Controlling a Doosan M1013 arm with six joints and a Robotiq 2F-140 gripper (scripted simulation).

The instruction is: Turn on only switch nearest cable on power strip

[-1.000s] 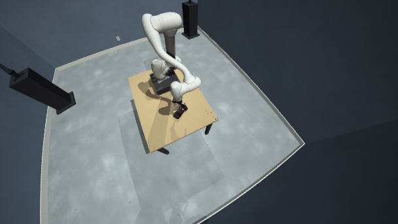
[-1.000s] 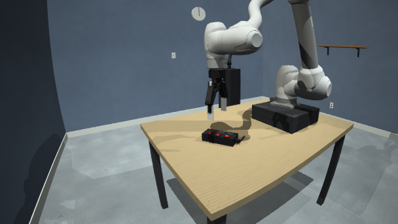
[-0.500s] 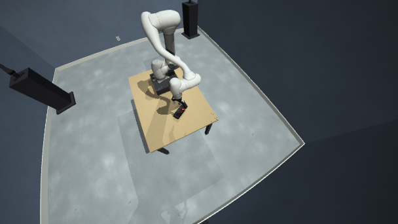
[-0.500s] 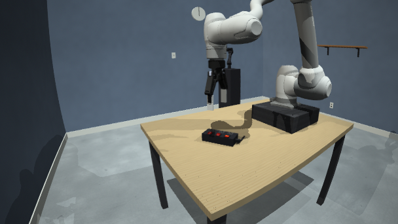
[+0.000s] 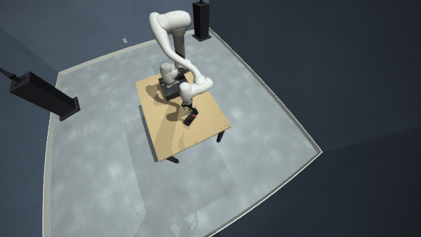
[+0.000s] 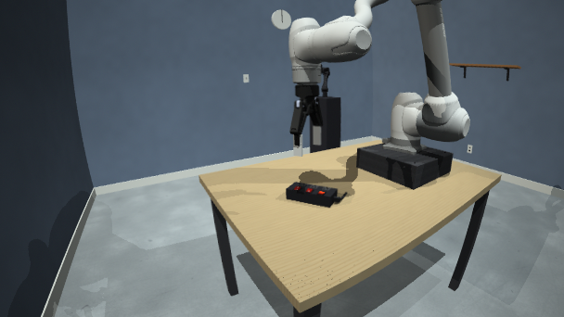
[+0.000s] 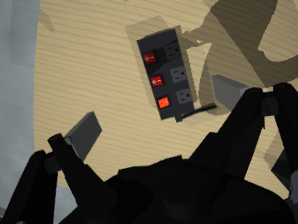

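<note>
The black power strip (image 6: 312, 193) lies flat on the wooden table, right way up, with three red switches in a row. It also shows in the overhead view (image 5: 190, 118) and in the wrist view (image 7: 166, 83). In the wrist view the switch nearest the short cable stub (image 7: 196, 111) glows bright orange-red (image 7: 162, 103). The other two switches (image 7: 157, 80) (image 7: 149, 58) look darker red. My gripper (image 6: 307, 139) hangs well above the strip, open and empty, fingers spread wide (image 7: 156, 115). It touches nothing.
The arm's black base block (image 6: 404, 164) sits on the table's far right part. A black pillar (image 6: 326, 122) stands on the floor behind the table. Another black beam (image 5: 43, 95) is at the left of the room.
</note>
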